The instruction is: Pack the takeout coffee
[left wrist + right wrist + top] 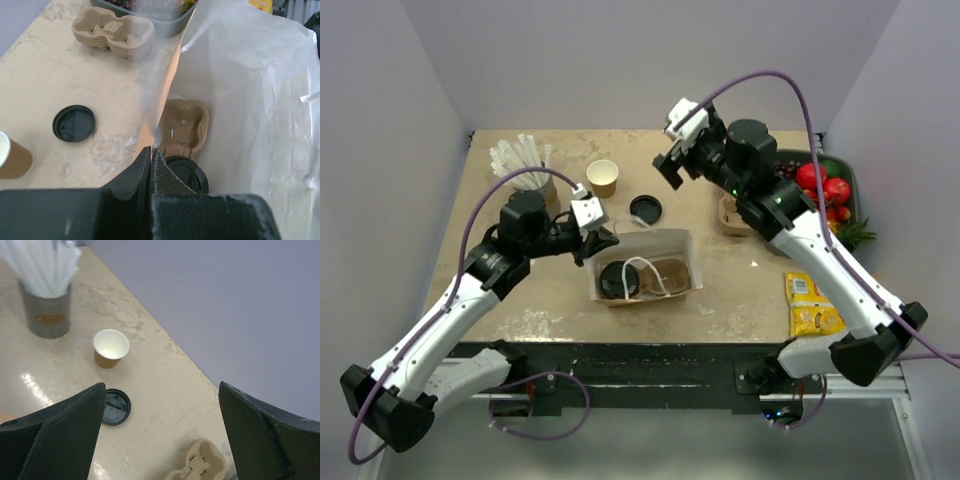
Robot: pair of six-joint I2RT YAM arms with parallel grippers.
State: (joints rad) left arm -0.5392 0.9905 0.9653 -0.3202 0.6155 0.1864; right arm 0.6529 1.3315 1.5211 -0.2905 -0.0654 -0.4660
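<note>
Pinching the rim of the paper bag [660,234] with our left pincer [603,243], we saw the takeout coffee [618,279] standing inside, our right pincer [672,170] spread above the counter [510,290] near its far edge.

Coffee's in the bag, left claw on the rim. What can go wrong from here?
1. Left claw is shut on the bag rim; a tug may tip the bag with the coffee inside.
2. The coffee sits in one well of the carrier, the other well empty; it may topple in transit.
3. Right claw hangs open near the lidless cup; it might grab that instead.
</note>
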